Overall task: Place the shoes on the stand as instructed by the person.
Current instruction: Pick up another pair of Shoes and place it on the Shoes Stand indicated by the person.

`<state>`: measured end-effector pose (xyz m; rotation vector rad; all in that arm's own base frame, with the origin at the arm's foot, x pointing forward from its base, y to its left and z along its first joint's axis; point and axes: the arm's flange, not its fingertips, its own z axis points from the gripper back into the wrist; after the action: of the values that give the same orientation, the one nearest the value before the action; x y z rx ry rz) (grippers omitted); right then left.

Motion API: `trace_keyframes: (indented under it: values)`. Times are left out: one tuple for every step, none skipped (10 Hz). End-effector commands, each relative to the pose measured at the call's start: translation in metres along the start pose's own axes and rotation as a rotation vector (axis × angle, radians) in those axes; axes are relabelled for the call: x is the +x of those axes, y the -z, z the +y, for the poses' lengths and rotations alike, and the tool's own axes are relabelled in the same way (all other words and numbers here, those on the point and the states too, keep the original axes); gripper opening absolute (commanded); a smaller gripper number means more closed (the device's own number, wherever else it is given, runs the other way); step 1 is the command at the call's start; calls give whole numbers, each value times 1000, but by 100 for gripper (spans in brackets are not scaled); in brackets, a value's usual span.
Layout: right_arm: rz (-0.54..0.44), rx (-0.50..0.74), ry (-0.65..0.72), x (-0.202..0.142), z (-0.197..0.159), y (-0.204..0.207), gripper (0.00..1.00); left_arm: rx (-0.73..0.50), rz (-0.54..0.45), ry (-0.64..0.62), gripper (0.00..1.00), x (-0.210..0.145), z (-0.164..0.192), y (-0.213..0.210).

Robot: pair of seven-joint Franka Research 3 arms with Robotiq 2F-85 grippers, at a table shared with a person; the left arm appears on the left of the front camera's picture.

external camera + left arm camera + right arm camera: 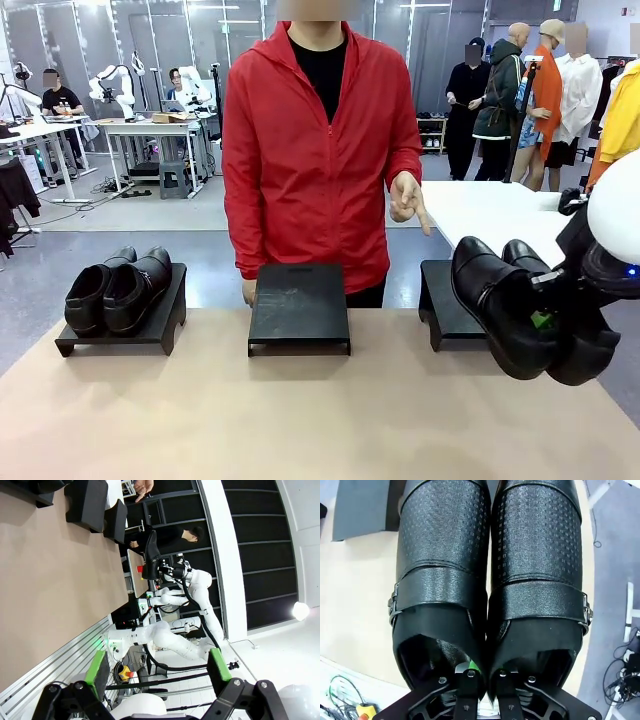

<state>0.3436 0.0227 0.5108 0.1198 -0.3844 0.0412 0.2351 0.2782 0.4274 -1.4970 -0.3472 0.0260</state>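
Note:
My right gripper (545, 320) is shut on a pair of black shoes (505, 305), pinching their inner sides together and holding them in the air at the right, toes toward the person. From the right wrist, both shoes (487, 580) run up from my right gripper (482, 674). Another pair of shoes (118, 290) sits on the left stand (165, 325). The middle stand (300, 305) is bare. The right stand (445, 310) is half hidden behind the held pair. The person (310, 150) stands behind the middle stand with one hand (408, 200) raised, fingers down. My left gripper (157, 667) is open, off the table.
The tan table (300, 420) stretches in front of the stands. The left wrist view looks along the table's edge (107, 615) to my right arm (192, 580) holding the shoes (150, 555). A white table (490, 210) stands behind at the right.

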Motion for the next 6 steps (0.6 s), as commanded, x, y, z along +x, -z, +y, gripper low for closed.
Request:
trace_keyframes:
  values:
    - [7, -17, -5, -1, 5, 0, 0, -15, 6, 20, 100, -2, -2, -1]
    - [7, -17, -5, -1, 5, 0, 0, -15, 6, 20, 100, -2, -2, -1]
    - [7, -17, -5, -1, 5, 0, 0, -15, 6, 20, 100, -2, -2, -1]
    - [24, -4, -6, -3, 2, 6, 7, -15, 6, 20, 100, -2, -2, -1]
    - [-27, -30, 42, 13, -9, 10, 7, -15, 6, 20, 100, -2, -2, -1]
    - [-30, -62, 7, 30, -14, 14, 7, -15, 6, 20, 100, -2, -2, -1]
